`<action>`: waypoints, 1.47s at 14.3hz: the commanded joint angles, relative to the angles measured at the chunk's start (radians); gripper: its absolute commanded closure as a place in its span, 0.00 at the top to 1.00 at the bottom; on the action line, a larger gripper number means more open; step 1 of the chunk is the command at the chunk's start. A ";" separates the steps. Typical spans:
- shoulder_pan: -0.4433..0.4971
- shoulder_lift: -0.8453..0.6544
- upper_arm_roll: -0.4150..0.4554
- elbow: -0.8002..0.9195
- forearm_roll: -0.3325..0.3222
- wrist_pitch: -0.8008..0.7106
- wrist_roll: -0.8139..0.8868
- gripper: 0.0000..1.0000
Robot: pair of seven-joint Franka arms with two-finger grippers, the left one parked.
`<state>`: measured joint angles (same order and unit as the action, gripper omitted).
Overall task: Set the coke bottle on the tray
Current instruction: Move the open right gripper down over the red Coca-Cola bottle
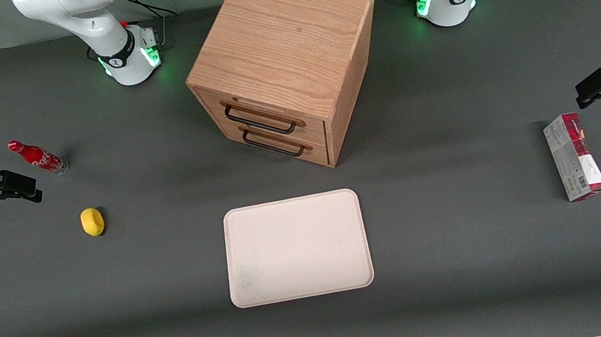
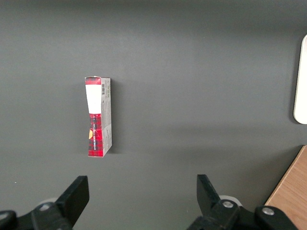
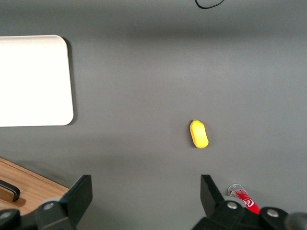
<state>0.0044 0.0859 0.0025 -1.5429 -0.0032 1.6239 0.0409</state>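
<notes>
Here the gripper (image 1: 29, 190) hangs above the table, fingers spread wide and empty. Just beside it, slightly farther from the front camera, the bottle (image 1: 38, 157) stands upright on the table. The lemon (image 1: 92, 221) sits near; the tray (image 1: 296, 247) well apart.

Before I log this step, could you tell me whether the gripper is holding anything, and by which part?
Nothing is held. The gripper is open and empty, near the coke bottle, which stands untouched on the table.
</notes>
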 commanded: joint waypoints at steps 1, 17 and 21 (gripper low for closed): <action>0.000 0.002 0.001 0.023 0.023 -0.041 0.030 1.00; 0.006 -0.445 -0.502 -0.854 -0.207 0.361 -0.469 1.00; 0.006 -0.437 -0.646 -1.022 -0.286 0.586 -0.538 1.00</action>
<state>-0.0005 -0.3247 -0.5912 -2.4866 -0.2400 2.1235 -0.4710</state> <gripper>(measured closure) 0.000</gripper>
